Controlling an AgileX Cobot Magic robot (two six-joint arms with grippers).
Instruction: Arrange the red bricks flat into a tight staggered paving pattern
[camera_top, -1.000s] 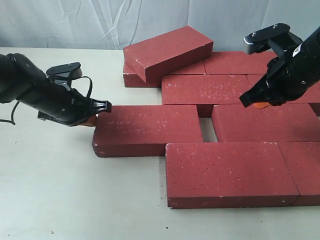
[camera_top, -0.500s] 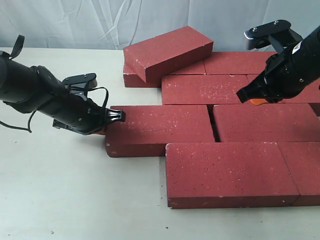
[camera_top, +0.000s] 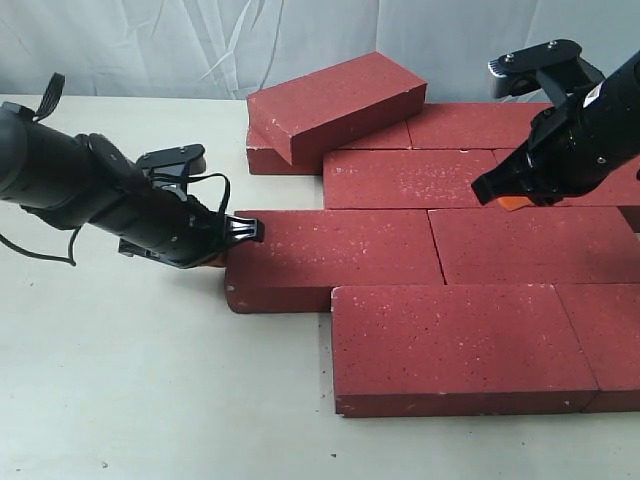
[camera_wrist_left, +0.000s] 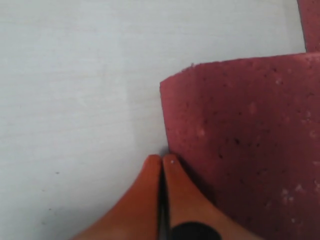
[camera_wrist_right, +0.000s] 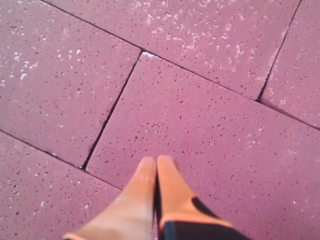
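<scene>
Dark red, grainy and flecked with tiny white specks, the bricks (camera_top: 480, 250) are flat rectangular slabs with crisp edges. They lie in rows on a pale matte table (camera_top: 120, 390) in front of a creased white cloth (camera_top: 150, 40).

The end brick (camera_top: 330, 255) of the middle row sits tight against its neighbour, with only a thin seam between them. It juts out to the left past the front brick (camera_top: 460, 345), so the joints are staggered. At the back, a tilted brick (camera_top: 335, 100) rests aslant on top of the others and hides much of the ones beneath it.

The left claw (camera_wrist_left: 161, 160) has smooth, tapered orange fingers pressed together with nothing between them. Its tip touches the short end face of the end brick, close to a corner. The right claw (camera_wrist_right: 156, 161) is likewise pinched closed and empty, and hangs over the flat bricks near a joint where three seams meet. Its tips do not touch the surface.

The right edge of the exterior view cuts off the rows, so their full length is unseen. The black right arm (camera_top: 585, 130) covers part of the back bricks. The left wrist view is soft, showing only one brick corner, a strip of another brick and bare table.
</scene>
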